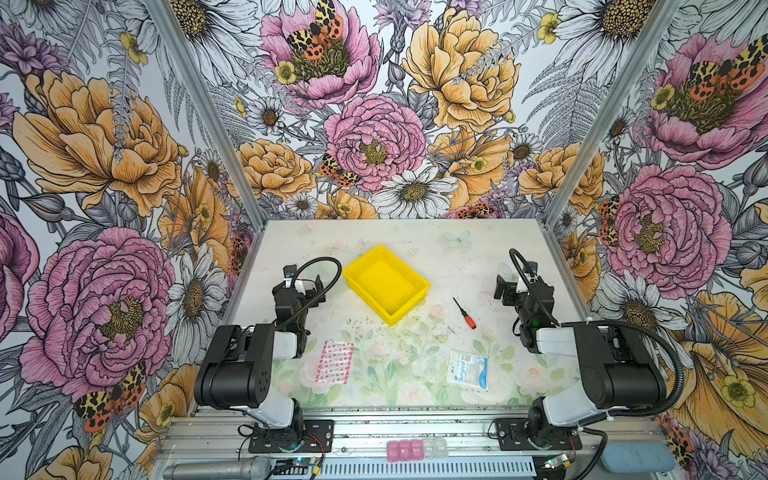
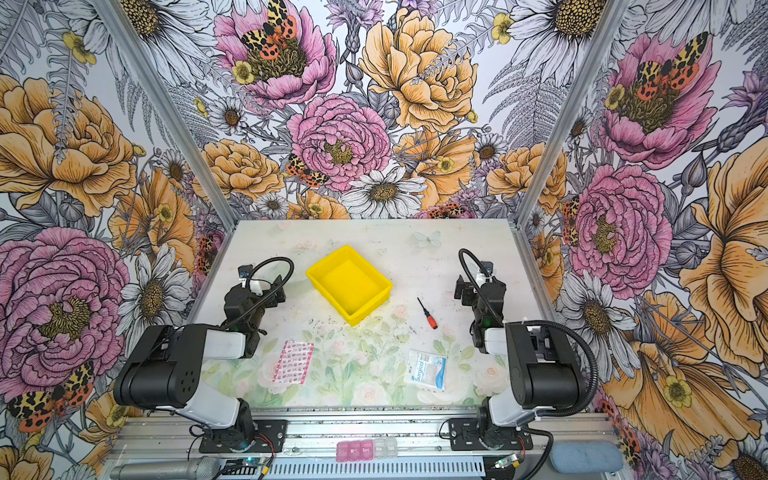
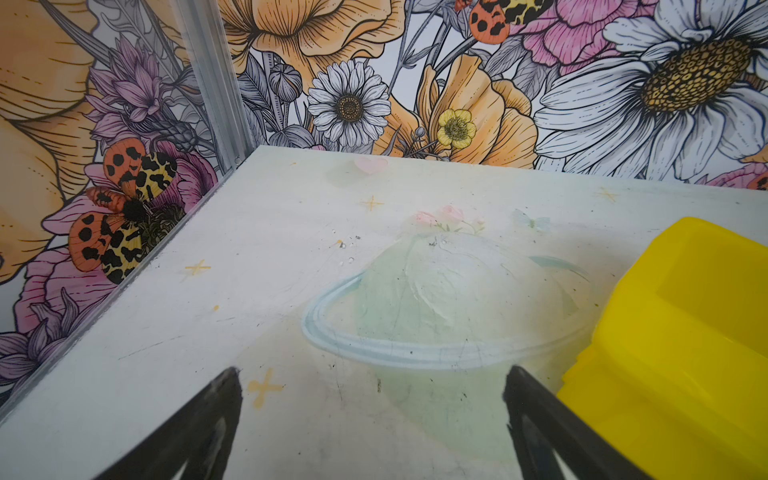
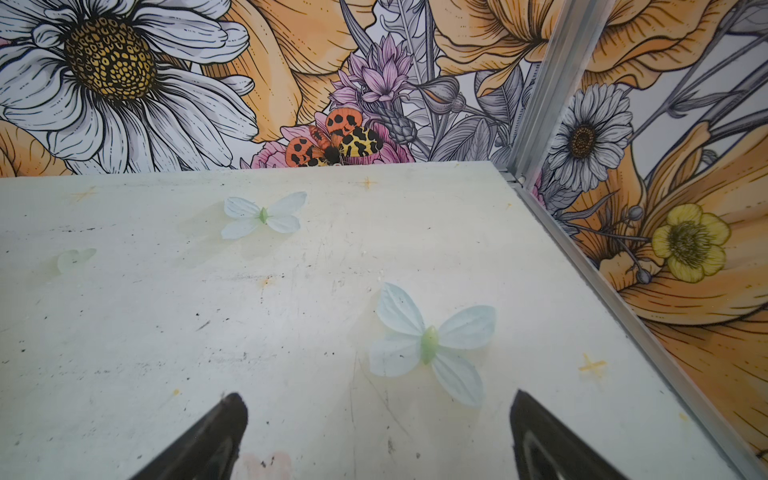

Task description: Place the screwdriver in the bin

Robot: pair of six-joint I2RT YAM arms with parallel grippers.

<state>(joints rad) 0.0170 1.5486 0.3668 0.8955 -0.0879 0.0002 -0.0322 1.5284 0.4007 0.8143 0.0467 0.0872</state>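
Left gripper point(image 3: 372, 374), right gripper point(image 4: 378, 397): 2 agape, empty; 1 screwdriver point(image 1: 464, 312) near 1 bin point(image 1: 386, 284).

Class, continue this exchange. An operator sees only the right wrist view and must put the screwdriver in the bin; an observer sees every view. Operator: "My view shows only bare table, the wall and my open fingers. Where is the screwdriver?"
Observer: The screwdriver lies flat on the table. In both top views it is left of your right hand and nearer the front edge.
Operator: Which way does it point?
Observer: Its red-orange handle faces the front edge. The black shaft points toward the back wall, tilted left.
Operator: And the bin?
Observer: The yellow bin stands left of the screwdriver, apart from it, with nothing inside.
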